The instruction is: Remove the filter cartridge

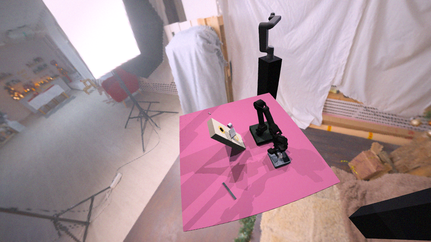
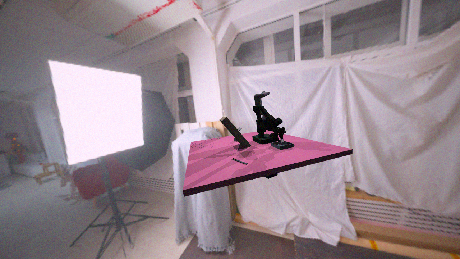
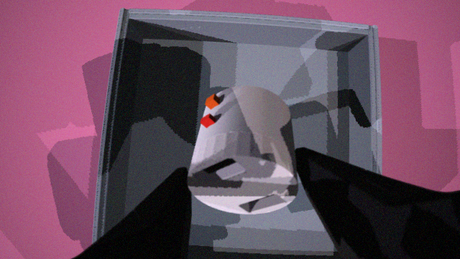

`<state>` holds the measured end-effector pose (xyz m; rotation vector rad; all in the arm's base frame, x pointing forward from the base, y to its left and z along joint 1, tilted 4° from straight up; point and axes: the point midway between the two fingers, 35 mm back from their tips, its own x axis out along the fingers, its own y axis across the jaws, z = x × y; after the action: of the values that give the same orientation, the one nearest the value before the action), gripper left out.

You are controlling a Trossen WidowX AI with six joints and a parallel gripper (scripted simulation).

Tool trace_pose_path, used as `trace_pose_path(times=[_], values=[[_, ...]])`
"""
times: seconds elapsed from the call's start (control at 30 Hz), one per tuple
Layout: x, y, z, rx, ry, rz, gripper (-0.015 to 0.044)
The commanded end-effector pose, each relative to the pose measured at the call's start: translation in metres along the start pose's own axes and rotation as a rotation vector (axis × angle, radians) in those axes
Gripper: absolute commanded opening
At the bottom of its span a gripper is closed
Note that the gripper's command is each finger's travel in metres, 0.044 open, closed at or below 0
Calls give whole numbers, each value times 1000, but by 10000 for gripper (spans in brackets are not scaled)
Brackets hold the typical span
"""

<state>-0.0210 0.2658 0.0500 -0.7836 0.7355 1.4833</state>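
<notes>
Table [image 1: 200,213] [image 2: 321,149] [image 3: 413,14]: pink, carrying all items below. Edges and corners are named as in the top view.

Arm [image 1: 268,116] [image 2: 266,112]: base towards the far right corner; reaches forward and down along the right edge's side. It is the only working arm.

Panel [image 1: 214,125] [image 2: 234,132]: tilted, left of the arm, towards the far edge. A dark round opening shows in its face.

Tray [image 1: 280,165] [image 2: 283,147] [image 3: 376,108]: nearer the right edge than the left, in front of the arm's base.

Claw [image 1: 279,153] [image 2: 281,139] [image 3: 242,166]: low over the tray, pinching the cartridge; a fingertip meets either side of its slotted end.

Cartridge [image 1: 279,155] [image 2: 282,141] [image 3: 259,122]: out of the panel and inside the tray's outline. Governing relation: it lies directly between the fingers, its long axis running from the claw towards the tray floor, slotted face to the wrist camera. Whether its far end bears on the floor cannot be told.

Bar [image 1: 229,190] [image 2: 239,160]: dark, flat, towards the near left corner.

Orange block [image 3: 212,101] and red block [image 3: 208,121]: side by side on the cartridge's flank.

Assessment: placing stage, release likely due. Confirm floor contact, spread evenly, then withdraw along the long axis; a sideways pull could topple the cartridge.
</notes>
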Motion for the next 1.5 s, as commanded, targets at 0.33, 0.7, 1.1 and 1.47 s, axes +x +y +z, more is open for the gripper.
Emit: trace_pose_path(times=[0.33, 0.7, 1.1, 1.47], values=[[-7, 0, 7, 0, -4, 0, 440], [-47, 0, 31, -1, -5, 1, 440], [-47, 0, 31, -1, -5, 1, 440], [-47, 0, 31, -1, -5, 1, 440]])
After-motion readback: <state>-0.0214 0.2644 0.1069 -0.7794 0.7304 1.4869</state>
